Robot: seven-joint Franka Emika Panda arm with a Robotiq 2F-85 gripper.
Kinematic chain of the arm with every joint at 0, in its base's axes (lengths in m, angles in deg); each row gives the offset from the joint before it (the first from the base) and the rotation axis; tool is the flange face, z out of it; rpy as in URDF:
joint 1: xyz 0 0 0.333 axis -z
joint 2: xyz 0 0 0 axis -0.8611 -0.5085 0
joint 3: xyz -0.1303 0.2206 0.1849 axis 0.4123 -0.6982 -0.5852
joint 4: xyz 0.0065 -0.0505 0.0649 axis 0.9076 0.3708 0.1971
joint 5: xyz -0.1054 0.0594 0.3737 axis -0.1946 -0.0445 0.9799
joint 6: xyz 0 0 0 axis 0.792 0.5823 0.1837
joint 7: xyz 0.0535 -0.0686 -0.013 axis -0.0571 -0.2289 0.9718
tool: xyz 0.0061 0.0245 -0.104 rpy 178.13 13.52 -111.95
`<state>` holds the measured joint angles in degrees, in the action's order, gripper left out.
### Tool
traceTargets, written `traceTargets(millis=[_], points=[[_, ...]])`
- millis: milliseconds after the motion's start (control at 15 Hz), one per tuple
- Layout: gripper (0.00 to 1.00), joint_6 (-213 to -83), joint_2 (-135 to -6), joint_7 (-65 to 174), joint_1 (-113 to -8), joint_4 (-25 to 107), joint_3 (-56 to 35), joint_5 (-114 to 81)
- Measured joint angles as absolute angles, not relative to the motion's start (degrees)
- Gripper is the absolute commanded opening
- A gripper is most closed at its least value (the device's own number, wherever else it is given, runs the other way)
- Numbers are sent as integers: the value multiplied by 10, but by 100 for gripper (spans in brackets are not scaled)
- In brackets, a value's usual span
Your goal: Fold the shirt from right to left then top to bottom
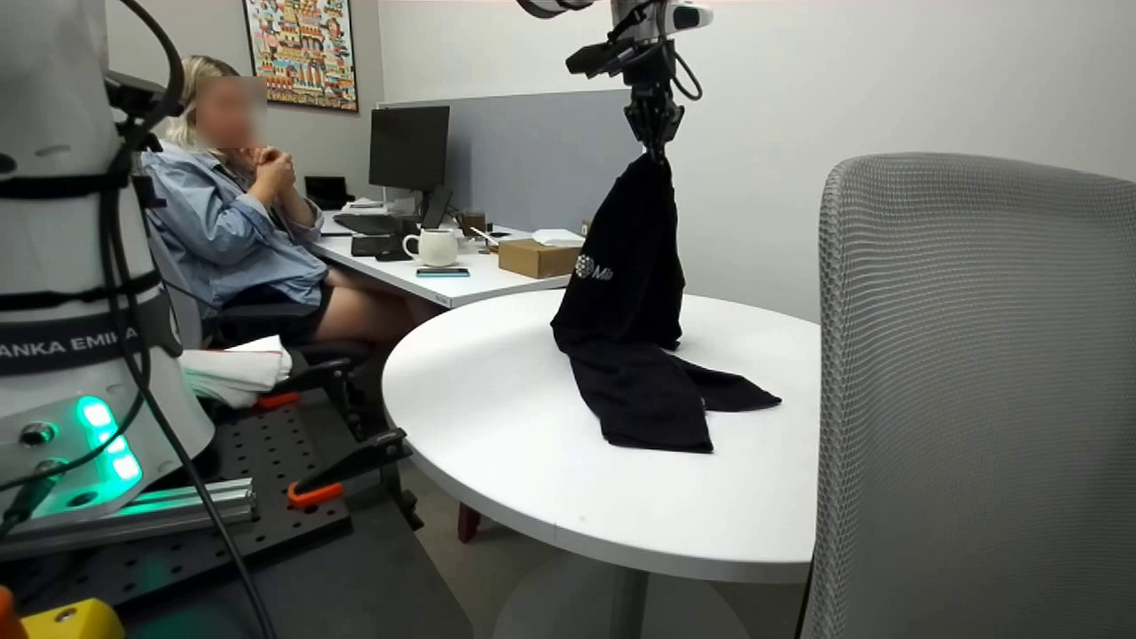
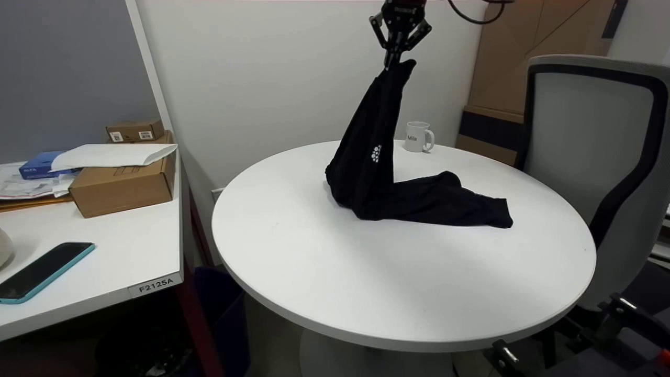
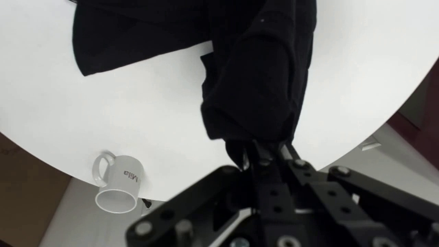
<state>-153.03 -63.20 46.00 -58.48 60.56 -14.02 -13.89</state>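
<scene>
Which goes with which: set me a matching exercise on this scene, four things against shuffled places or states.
1. shirt
2. tool
3. Mila mug
4. phone

A. on the desk
B. clamped on item 1
C. upright near the edge of the round table
D. partly raised, partly lying on that table

Pairs: 1-D; 2-B; 3-C; 4-A.

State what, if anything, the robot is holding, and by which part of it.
The black shirt: the jaws are closed on its raised end; its lower part lies on the table. Whether that is sleeve, hem or collar is unclear.
</scene>
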Motion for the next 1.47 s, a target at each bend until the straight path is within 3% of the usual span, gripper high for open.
traceTargets(millis=[600, 667, 733, 1333, 1467], points=[[1, -1547, -650, 592, -492, 683, -51, -139], [30, -1554, -663, 604, -483, 691, -44, -140], [31, -1564, -679, 612, -476, 698, -38, -146], [95, -1646, -810, 626, -426, 699, -17, -160], [100, -1658, -808, 635, -416, 702, -20, -152]])
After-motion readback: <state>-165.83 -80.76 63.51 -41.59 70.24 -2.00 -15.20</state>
